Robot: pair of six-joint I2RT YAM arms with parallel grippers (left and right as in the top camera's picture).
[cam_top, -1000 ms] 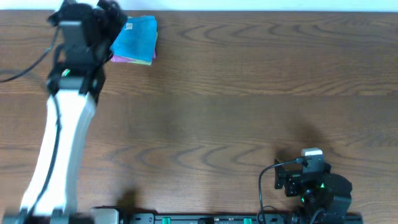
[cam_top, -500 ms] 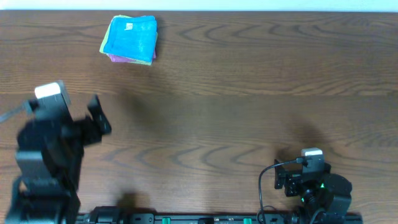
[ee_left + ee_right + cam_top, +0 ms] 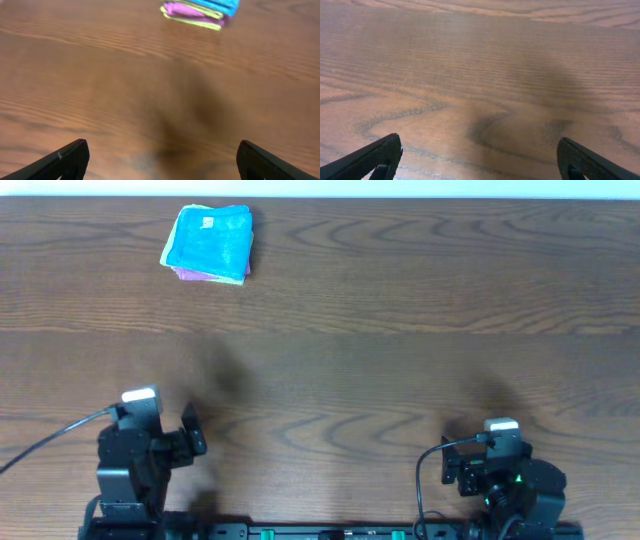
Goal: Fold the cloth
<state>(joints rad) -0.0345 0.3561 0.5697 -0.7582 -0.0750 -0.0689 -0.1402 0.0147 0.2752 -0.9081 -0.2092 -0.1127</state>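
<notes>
Already folded: the cloth (image 3: 210,242) lay far ahead of the left gripper (image 3: 161,150)

It sat near the table's (image 3: 400,330) far left edge, well apart from that gripper. The right gripper (image 3: 479,142) was farther off still, across the table. Both stood wide open, holding nothing. The sky-blue terry cloth, nearly square with no marked long axis, topped a pink cloth (image 3: 187,10) and a lime-green cloth (image 3: 197,21) on grained brown wood.

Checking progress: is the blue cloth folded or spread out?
Folded: the blue cloth lies as a small neat square atop the pink cloth, layered edges showing.
</notes>
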